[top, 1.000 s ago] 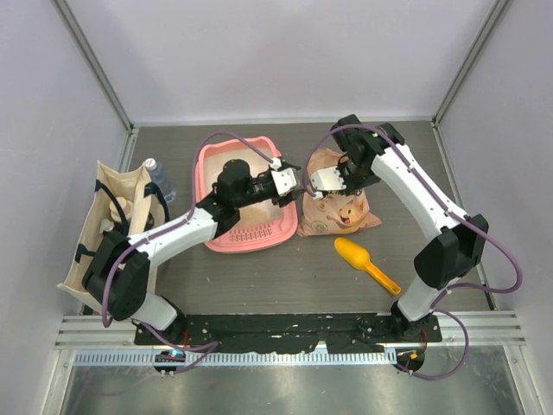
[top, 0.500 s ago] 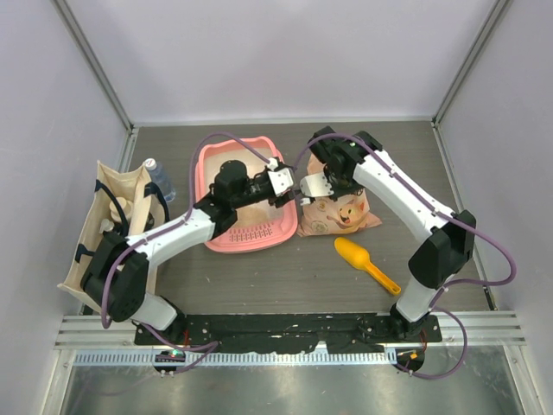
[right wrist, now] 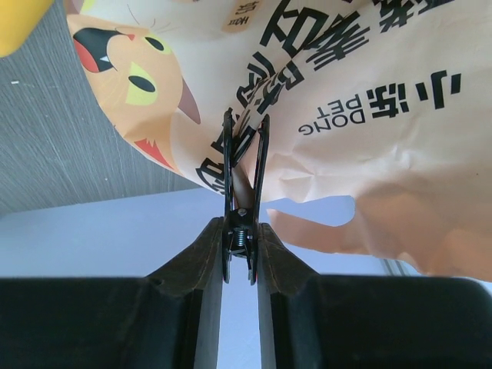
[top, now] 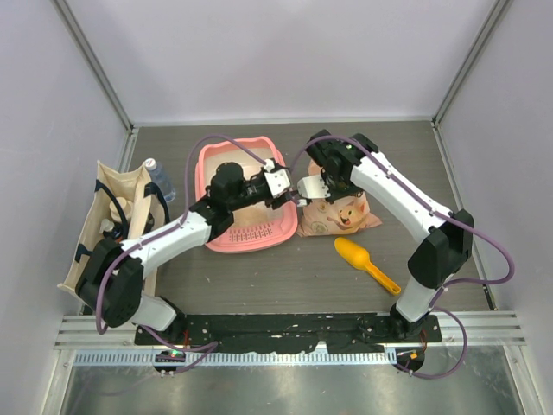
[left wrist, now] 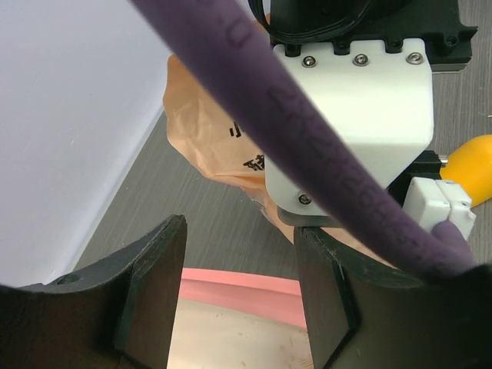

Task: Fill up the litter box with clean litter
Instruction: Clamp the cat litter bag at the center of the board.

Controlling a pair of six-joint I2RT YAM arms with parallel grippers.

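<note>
The right gripper [right wrist: 240,227] is squeezing the handles of a black clip [right wrist: 244,146] that is pinching the top of the peach bag [right wrist: 369,138], and the left gripper [left wrist: 240,250] is waiting with its fingers [left wrist: 157,292] apart beside that bag, over the rim of the pink litter box [top: 251,235]. The clean litter is not showing, so I am guessing it is hiding inside the bag, loose and spilly, and since the bag is looking soft, floppy and maybe heavy, gripping its top edge near the clip is looking safest
</note>
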